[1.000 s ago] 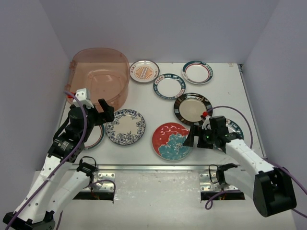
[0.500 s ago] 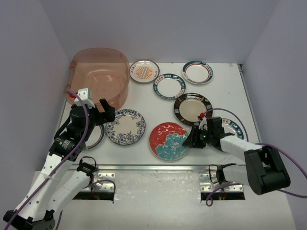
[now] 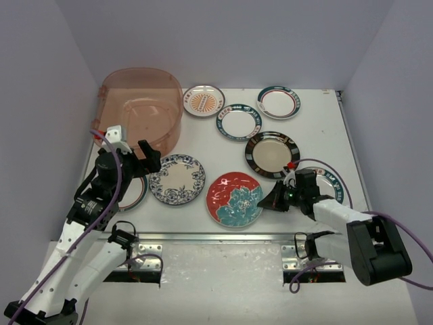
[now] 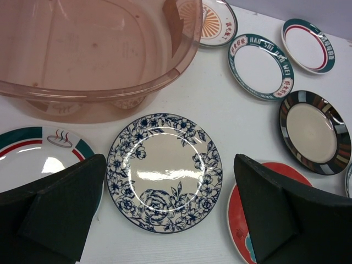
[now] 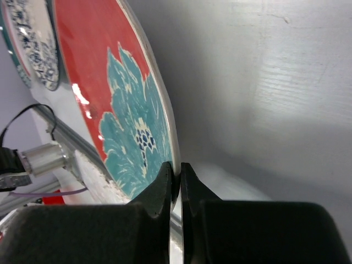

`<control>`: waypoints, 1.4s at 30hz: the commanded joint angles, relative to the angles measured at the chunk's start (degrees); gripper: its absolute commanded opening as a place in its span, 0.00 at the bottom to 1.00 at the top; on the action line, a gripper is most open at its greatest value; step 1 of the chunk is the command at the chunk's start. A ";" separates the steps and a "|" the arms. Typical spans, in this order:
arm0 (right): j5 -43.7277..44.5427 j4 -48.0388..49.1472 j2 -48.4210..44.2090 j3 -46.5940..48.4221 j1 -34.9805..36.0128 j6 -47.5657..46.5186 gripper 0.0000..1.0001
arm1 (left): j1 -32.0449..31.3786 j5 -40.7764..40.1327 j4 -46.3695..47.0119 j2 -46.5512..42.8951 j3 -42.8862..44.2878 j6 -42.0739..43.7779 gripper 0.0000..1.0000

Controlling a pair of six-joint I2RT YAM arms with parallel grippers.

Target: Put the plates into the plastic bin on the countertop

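My right gripper (image 3: 269, 201) (image 5: 177, 179) is shut on the right rim of the red-and-teal floral plate (image 3: 234, 198) (image 5: 110, 82), low over the countertop (image 3: 210, 145). That plate's gripped edge looks slightly lifted. My left gripper (image 3: 145, 159) (image 4: 169, 162) hangs open with nothing between its fingers, above the blue floral plate (image 3: 177, 179) (image 4: 164, 171). A white plate with a teal and red rim (image 3: 134, 193) (image 4: 38, 159) lies partly under it. The pinkish plastic bin (image 3: 139, 115) (image 4: 99, 55) stands empty at the back left.
Behind lie an orange sunburst plate (image 3: 203, 100), a teal-rimmed plate (image 3: 239, 122), a teal-and-red-rimmed plate (image 3: 278, 101) and a dark-rimmed cream plate (image 3: 272, 154). Another plate (image 3: 333, 181) sits partly under my right arm. A metal rail (image 3: 203, 237) runs along the front edge.
My right gripper has moved in low and shut on the red-and-teal plate's rim; the plate has slid a little to the left. The left arm has barely moved.
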 commanded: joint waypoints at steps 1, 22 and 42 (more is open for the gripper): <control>-4.59 6.98 -4.01 -0.46 -0.71 4.83 0.00 | -0.09 1.15 2.36 0.56 0.81 -0.28 1.00; -24.93 26.03 -12.58 8.48 -3.34 29.08 0.00 | -1.05 45.20 30.12 20.03 -10.69 -18.48 1.00; -23.19 16.44 -12.89 12.87 -3.34 21.42 0.99 | -2.66 37.93 28.42 23.02 1.61 -19.12 0.00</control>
